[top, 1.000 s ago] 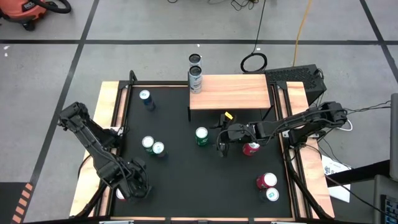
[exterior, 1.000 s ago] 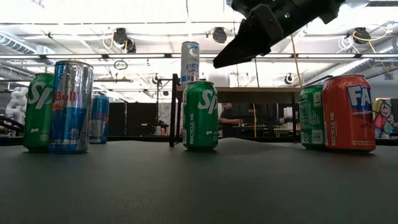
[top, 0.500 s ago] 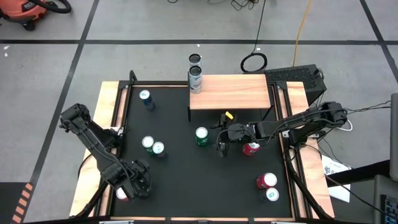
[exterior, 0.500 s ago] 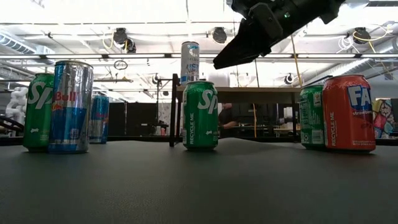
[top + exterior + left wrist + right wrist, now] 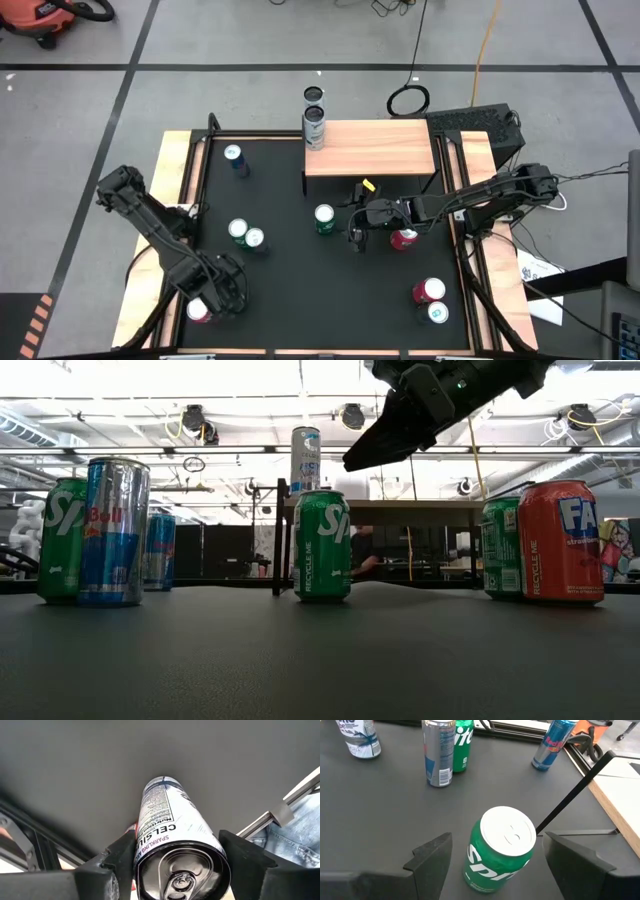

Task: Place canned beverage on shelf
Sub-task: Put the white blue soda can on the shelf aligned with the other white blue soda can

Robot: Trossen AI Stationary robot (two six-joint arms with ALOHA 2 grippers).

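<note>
Matte black table (image 5: 300, 290) carries smooth cylindrical cans (image 5: 324, 219)

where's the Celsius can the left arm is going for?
High view: the Celsius can is at the table's near-left corner, standing between the left gripper's fingers, well apart from the two cans mid-left.

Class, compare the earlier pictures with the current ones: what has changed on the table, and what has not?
The left end effector has narrowed its fingers around the upright Celsius can at the table's near left corner. The right end effector stays open and hovering over the green Sprite can. The other cans and the shelf stayed put.
</note>
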